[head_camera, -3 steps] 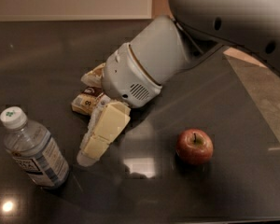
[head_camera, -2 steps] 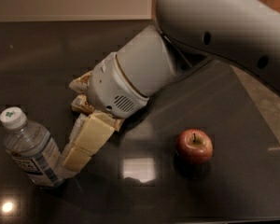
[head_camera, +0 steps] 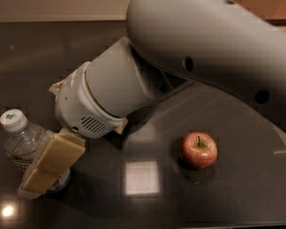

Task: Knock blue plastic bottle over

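- At the left front of the dark desk stands the blue plastic bottle.
- The bottle is upright. Its long side runs up and down, and its white cap with the green mark is on top, pointing up.
- The bottle looks like it leans a little to the left, but its bottom is hidden, so I cannot be sure.
- The gripper is low at the left, right in front of the bottle. Its pale yellow part lies across the bottle's right side and lower half, but I cannot tell if it touches it.
- The jaws are spread wide.
- The big gray arm comes down from the top right, and its white wrist sits just above the gripper.
- A red apple sits on the desk to the right, well apart from the bottle and the gripper.
- A bright square of light shines on the desk between the gripper and the apple.
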Controlling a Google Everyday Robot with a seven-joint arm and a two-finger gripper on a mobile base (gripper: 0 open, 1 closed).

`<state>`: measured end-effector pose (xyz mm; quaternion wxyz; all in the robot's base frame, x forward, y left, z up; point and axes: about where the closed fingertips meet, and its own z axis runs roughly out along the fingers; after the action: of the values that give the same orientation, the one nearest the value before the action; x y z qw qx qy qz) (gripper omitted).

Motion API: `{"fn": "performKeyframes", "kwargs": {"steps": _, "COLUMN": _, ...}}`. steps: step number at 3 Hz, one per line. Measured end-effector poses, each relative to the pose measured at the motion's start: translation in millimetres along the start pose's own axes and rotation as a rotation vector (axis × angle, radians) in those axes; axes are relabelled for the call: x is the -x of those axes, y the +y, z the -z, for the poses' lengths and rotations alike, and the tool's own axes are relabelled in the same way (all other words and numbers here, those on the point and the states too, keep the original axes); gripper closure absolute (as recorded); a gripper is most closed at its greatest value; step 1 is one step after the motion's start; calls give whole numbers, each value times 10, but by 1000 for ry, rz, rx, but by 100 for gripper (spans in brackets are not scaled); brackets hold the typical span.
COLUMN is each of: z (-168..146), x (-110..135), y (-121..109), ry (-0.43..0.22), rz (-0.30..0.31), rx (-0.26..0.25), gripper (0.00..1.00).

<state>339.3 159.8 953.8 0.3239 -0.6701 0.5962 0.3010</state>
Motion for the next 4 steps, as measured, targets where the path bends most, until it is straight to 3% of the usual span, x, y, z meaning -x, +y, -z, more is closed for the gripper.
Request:
{"fn": "performKeyframes", "kwargs": {"steps": 2, "z": -259, "x": 47, "y": 32, "ry": 20, "rz": -33, "rx": -10, "gripper": 0}}
{"fn": "performKeyframes", "kwargs": {"steps": 3, "z": -330, "x": 45, "y": 33, "ry": 24, "rz": -48, "rx": -10, "gripper": 17}}
{"fn": "performKeyframes", "kwargs": {"steps": 4, "z": -343, "x": 33, "y": 14, "ry": 33, "rz": -69, "rx": -7, "gripper": 41}}
